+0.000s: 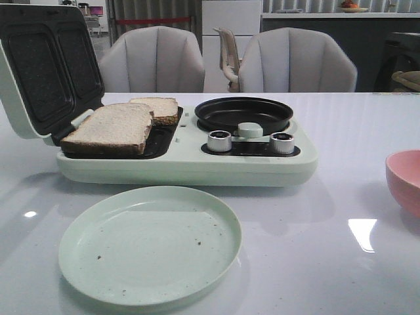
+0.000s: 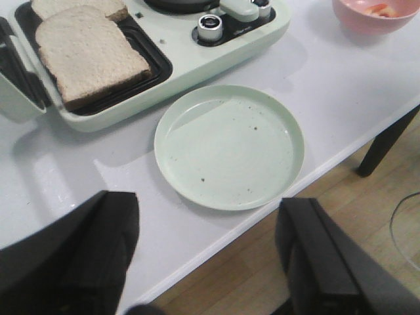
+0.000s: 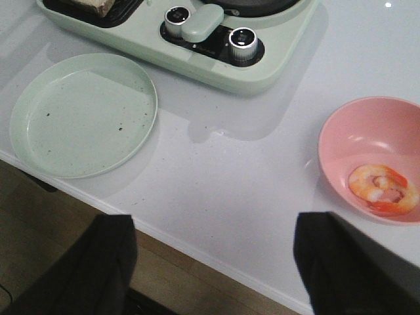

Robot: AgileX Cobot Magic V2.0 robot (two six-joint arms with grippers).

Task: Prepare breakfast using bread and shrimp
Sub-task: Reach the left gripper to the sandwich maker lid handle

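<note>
Ahead of me, the bread [image 1: 118, 126] lies as two overlapping slices in the open sandwich maker [image 1: 184, 164], with the pale green plate [image 1: 149, 244] bare on the bench [image 1: 341, 262]. From my left wrist, my left fingers [image 2: 210, 262] are spread partway and empty above the plate. From my right wrist, my right fingers [image 3: 216, 262] are spread too, near the pink bowl [image 3: 341, 141] holding the shrimp [image 3: 384, 189]. I judge nothing is moved yet; next I must reach and pinch.

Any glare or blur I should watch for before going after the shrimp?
Front view: bright ceiling-light reflections on the table near the pink bowl, which is cropped at the edge. Right wrist view: the shrimp is sharp and free of glare. Left wrist view: bread clear, only soft shadows; the dark claw fingers are blurred.
</note>
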